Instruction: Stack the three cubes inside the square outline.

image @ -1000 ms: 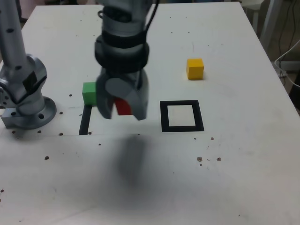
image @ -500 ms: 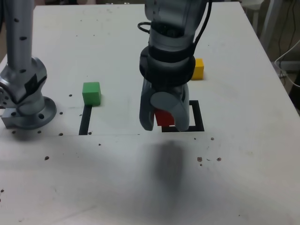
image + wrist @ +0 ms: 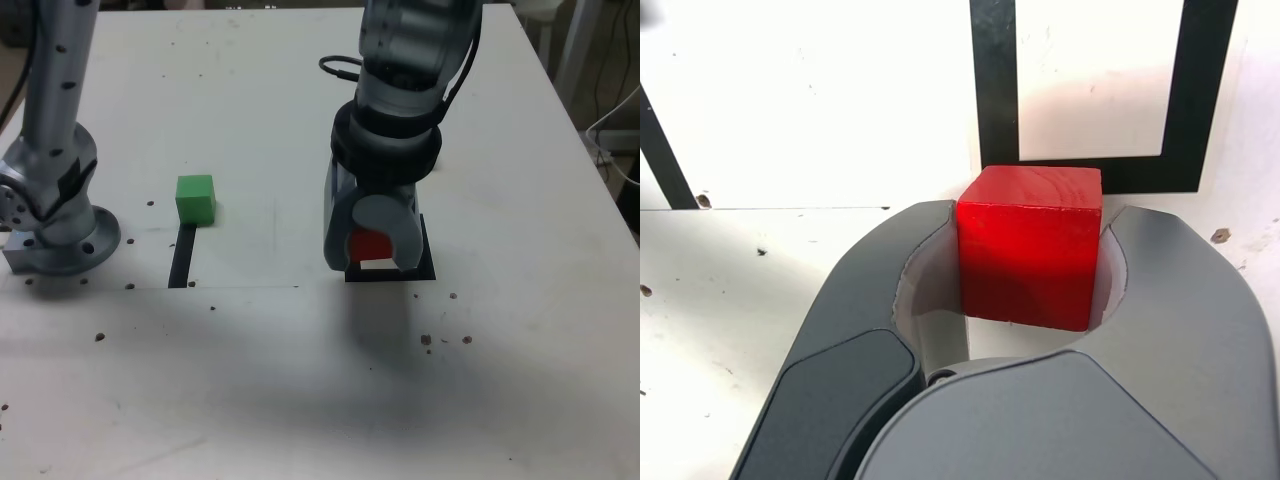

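Note:
My gripper (image 3: 372, 250) is shut on the red cube (image 3: 369, 243), which shows between its grey jaws in both views (image 3: 1030, 245). It hangs low over the black square outline (image 3: 428, 262), most of which the gripper hides in the exterior view. In the wrist view the square outline (image 3: 995, 100) lies just beyond the cube, its white centre bare. The green cube (image 3: 195, 198) sits on the table at the exterior view's left. The yellow cube is hidden behind the arm.
The arm's grey base (image 3: 55, 210) stands at the exterior view's left edge. A short black strip (image 3: 181, 257) lies in front of the green cube. Small dark specks dot the white table (image 3: 250, 380).
The gripper has carried the red cube toward the exterior view's right, from beside the green cube to over the square outline, and it now hides the yellow cube.

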Controlling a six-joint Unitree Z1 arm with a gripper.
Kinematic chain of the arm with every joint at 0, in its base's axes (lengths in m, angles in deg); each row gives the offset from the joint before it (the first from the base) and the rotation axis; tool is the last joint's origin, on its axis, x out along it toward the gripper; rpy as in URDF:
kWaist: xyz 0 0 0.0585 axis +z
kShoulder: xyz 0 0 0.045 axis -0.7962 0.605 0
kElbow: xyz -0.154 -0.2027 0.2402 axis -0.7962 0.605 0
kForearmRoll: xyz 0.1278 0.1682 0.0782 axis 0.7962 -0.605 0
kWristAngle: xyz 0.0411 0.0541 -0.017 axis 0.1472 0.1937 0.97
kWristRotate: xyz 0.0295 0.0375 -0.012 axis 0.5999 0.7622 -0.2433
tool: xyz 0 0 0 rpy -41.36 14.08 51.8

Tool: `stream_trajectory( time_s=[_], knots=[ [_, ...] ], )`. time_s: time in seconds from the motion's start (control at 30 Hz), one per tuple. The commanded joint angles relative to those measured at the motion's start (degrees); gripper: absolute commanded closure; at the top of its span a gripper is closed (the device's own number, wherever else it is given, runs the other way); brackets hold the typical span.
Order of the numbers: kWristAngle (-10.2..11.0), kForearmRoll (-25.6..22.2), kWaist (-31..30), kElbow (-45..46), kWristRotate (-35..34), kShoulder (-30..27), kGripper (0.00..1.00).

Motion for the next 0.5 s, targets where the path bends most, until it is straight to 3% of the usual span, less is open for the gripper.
stream_trajectory(
  time_s=[0.0, 0.2, 0.47],
  knots=[
    [0.13, 0.58, 0.4, 0.19, 0.29, 0.42, 0.72],
    [-0.01, 3.91, 2.22, 2.31, 1.45, 1.25, 0.71],
    [0.49, 4.72, 4.81, 3.06, 2.94, 1.55, 0.68]
  ],
)
